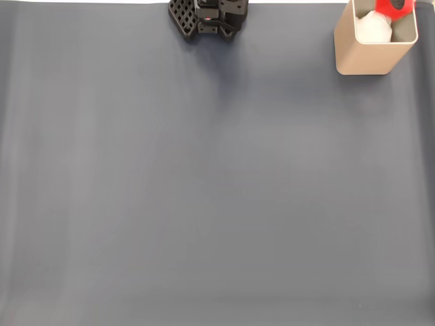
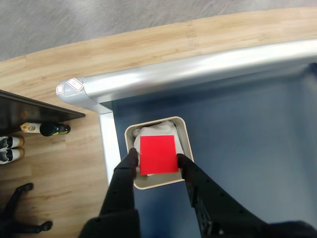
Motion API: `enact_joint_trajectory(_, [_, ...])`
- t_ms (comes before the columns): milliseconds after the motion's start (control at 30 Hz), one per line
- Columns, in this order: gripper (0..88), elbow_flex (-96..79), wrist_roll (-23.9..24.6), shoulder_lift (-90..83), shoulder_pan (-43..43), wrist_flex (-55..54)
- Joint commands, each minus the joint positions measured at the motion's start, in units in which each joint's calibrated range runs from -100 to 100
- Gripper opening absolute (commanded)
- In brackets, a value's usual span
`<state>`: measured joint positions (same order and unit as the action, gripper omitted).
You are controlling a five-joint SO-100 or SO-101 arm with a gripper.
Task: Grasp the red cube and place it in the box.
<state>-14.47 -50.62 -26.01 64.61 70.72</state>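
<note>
Wrist view has the red cube (image 2: 158, 154) pinched between the two black fingers of the hand (image 2: 157, 161), which is clamped on its left and right faces, right over the mouth of the box (image 2: 184, 130). Under the cube, white crumpled paper (image 2: 154, 129) already takes up much of the inside. In the fixed view the cube (image 1: 393, 7) sits at the top edge above the tan box (image 1: 363, 58), with the paper (image 1: 374, 27) showing white within.

To finish well, I would part the fingers only while the cube is centred within the rim, and low, since it may bounce off the paper.

Around it: dark grey table (image 2: 247, 144), a metal rail (image 2: 198, 67), wooden floor (image 2: 49, 148) with bottles (image 2: 47, 129), and a second black gripper.
</note>
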Motion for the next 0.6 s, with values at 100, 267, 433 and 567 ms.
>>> enact_joint_trajectory(100, [32.2,0.6,0.5,-1.5,0.0,-1.3])
enact_joint_trajectory(267, [36.8,0.4,-0.1,-1.6,-0.3,-1.4])
enact_joint_trajectory(433, [37.8,-0.3,-0.2,-2.1,-0.5,-1.6])
enact_joint_trajectory(567, [37.9,-0.8,-0.5,-2.2,-0.6,-1.6])
